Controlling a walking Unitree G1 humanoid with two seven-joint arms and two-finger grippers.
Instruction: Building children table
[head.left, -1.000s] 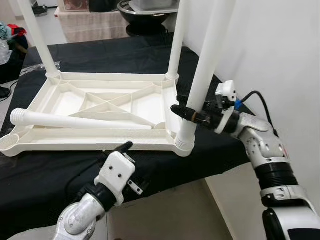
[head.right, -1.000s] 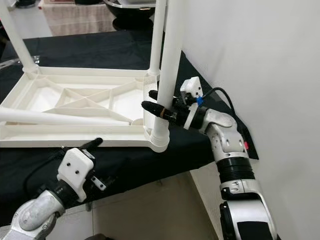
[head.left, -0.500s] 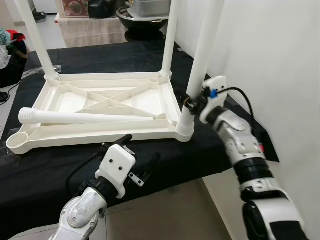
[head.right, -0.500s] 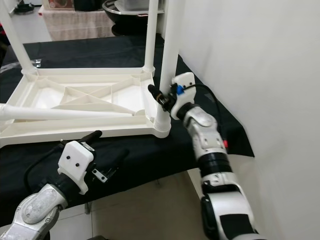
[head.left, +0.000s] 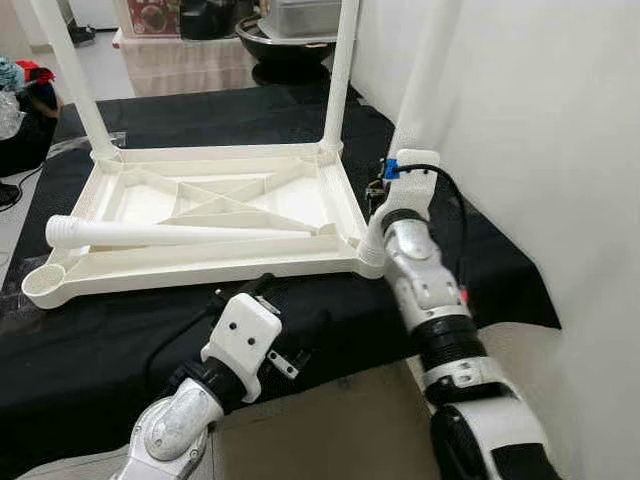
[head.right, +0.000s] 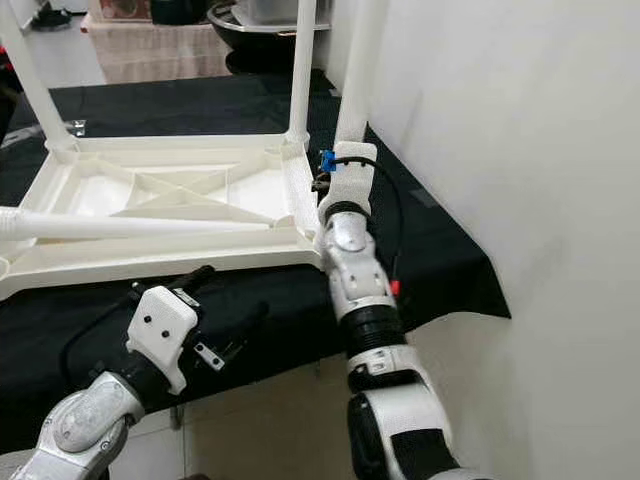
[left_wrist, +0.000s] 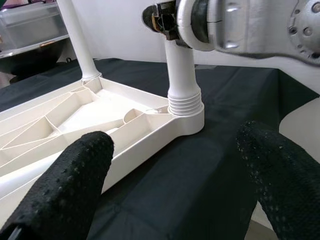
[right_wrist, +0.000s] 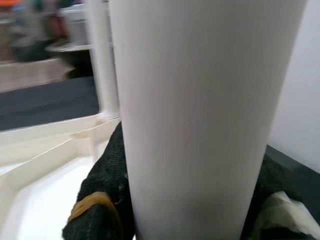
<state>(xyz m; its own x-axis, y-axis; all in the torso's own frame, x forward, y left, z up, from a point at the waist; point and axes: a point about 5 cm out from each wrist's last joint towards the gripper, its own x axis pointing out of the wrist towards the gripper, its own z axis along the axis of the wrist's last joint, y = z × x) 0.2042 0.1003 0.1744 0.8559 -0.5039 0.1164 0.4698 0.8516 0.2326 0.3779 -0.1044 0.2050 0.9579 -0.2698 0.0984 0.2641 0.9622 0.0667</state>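
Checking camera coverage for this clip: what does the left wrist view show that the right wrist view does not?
Left wrist view alone: the left gripper open over the black cloth, and the near leg's ribbed base seated in the tabletop's corner socket.
Both wrist views: the right gripper's black fingers closed around that leg.
Both: the near leg, the far leg, the upturned tabletop.

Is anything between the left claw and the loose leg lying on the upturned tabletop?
Yes: the tabletop's raised near rim runs between the left claw and the loose leg lying across the ribs. The claw hangs open, below the table edge.
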